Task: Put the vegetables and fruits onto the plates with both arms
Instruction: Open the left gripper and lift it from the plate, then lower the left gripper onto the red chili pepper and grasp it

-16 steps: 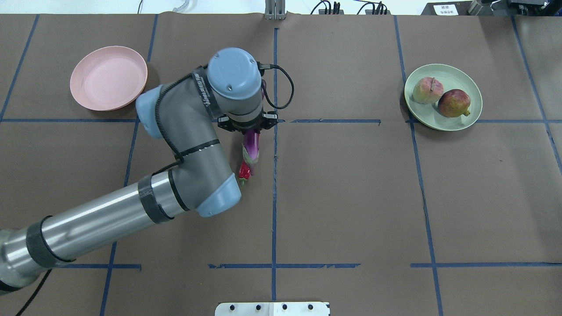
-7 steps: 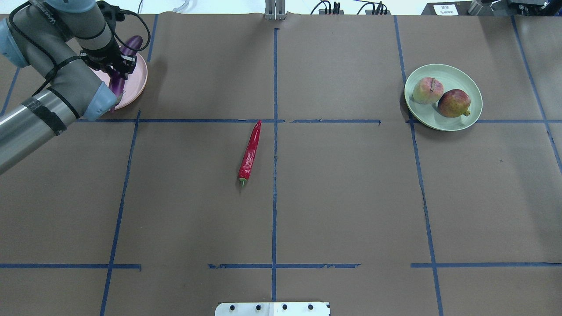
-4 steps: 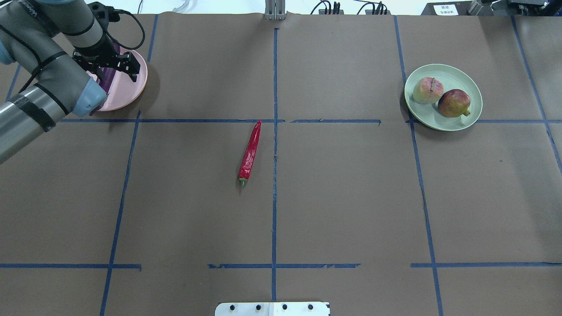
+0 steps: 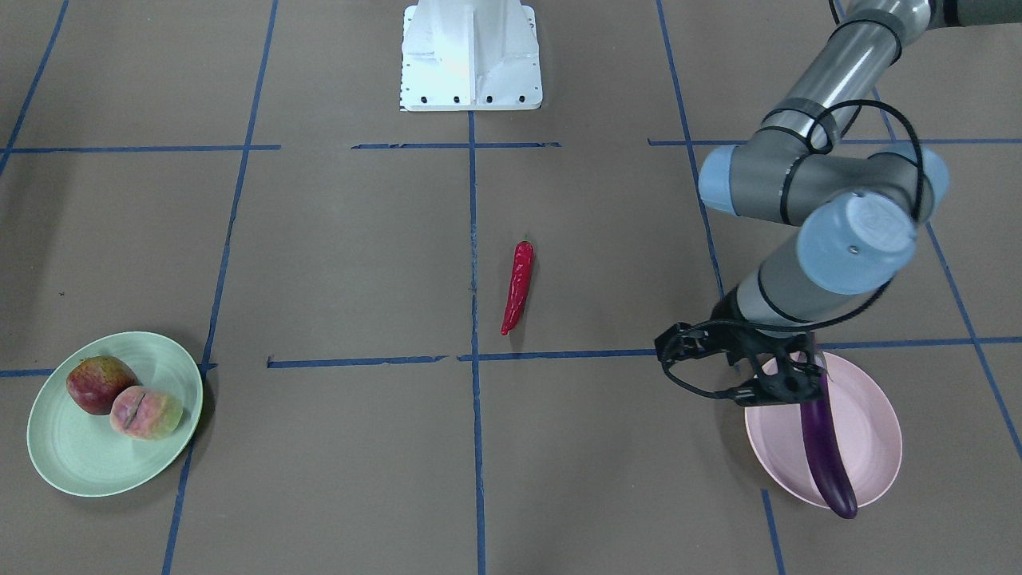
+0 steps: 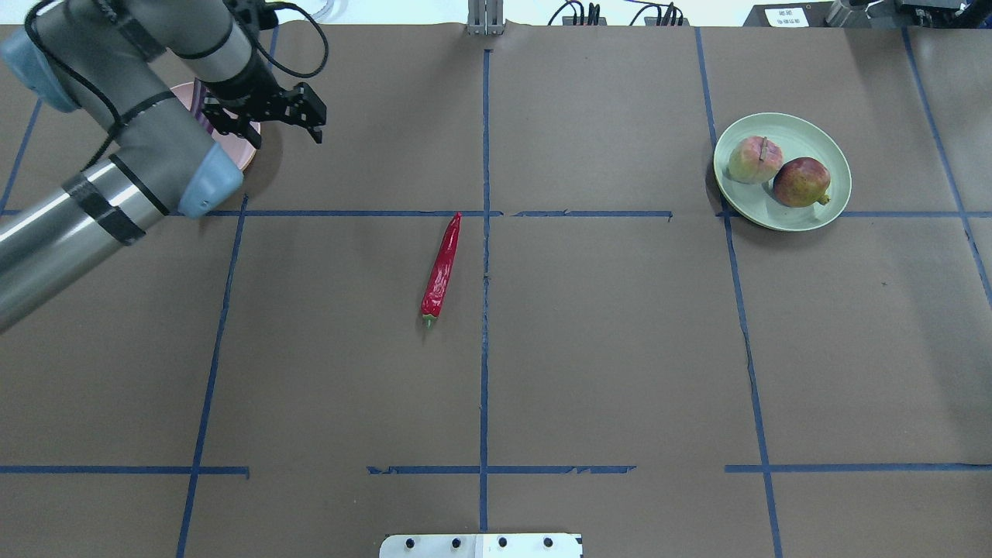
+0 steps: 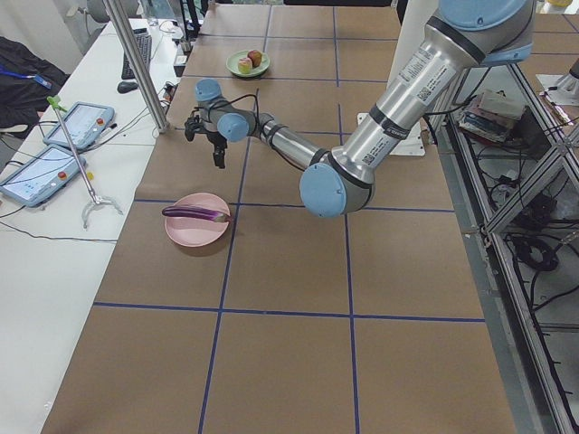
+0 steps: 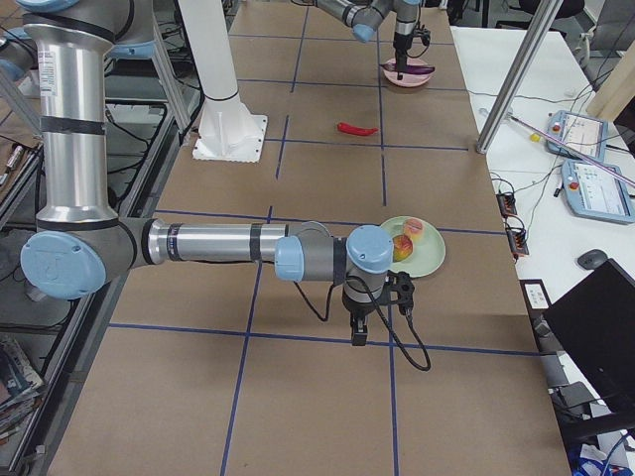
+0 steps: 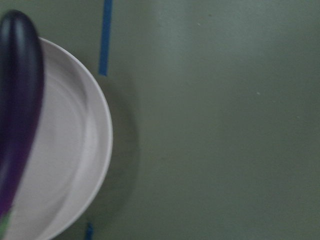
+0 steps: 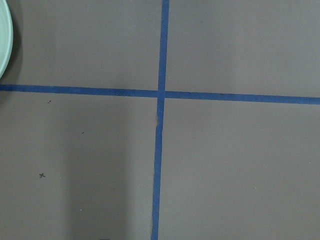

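The purple eggplant (image 4: 822, 447) lies across the pink plate (image 4: 870, 431). It also shows at the left of the left wrist view (image 8: 17, 100) on the plate (image 8: 75, 150). My left gripper (image 5: 275, 128) is open and empty, just right of the pink plate (image 5: 242, 151); in the front view it (image 4: 722, 375) hovers at the plate's upper left edge. The red chili (image 5: 442, 267) lies on the table's middle. The dark red apple (image 5: 800, 182) and the peach (image 5: 754, 159) sit on the mint green plate (image 5: 783, 215). My right gripper (image 7: 372, 317) shows only in the right side view, near the green plate (image 7: 427, 263); it is open.
Brown paper with blue tape lines covers the table. The white base block (image 4: 471, 56) stands at the robot's edge. The left arm's elbow (image 5: 209, 182) hangs clear of the pink plate. A sliver of the green plate (image 9: 4, 40) shows in the right wrist view.
The left gripper carried the eggplant from beside the chili to the pink plate, let it go, and has moved right off the plate, open. The chili and fruits have not moved.
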`<state>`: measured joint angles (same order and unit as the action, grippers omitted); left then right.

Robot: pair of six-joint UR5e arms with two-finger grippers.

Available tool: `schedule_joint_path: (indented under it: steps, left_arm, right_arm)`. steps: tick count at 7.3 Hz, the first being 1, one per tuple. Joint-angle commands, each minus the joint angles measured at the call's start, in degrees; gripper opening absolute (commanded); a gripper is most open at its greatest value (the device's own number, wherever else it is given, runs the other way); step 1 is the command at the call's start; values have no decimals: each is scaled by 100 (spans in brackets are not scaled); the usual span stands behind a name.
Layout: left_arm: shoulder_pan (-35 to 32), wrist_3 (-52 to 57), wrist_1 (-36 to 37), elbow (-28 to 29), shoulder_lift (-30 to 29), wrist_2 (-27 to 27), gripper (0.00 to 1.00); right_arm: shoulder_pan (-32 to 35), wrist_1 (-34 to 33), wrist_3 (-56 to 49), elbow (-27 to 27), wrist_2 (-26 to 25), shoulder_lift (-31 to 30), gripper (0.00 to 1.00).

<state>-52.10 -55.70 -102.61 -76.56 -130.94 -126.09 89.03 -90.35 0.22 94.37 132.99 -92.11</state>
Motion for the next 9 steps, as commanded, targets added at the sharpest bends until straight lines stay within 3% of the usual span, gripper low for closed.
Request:
schedule_joint_path:
  steps: [1,2,5,7,9]
  left_arm:
    - [1283,-983,4,-35,-404,1088,100]
    - [1655,-1099,48,-61,-502,1504,100]
    - [2140,-1092,426,-114,-653,1552,99]
    - [2257,-1083,426,-114,-556,1543,91]
    - [2257,-1092,435,-149,-547,1534,5]
  right_arm:
    - [0,0,-5,-7,-1,0,100]
    - [0,0,-5,-15,-1,0,100]
    - [0,-9,-5,-33,-10,0,100]
    - [0,-9,-5,-42,-10,0,100]
    - [0,-9,-5,-42,-19,-9,100]
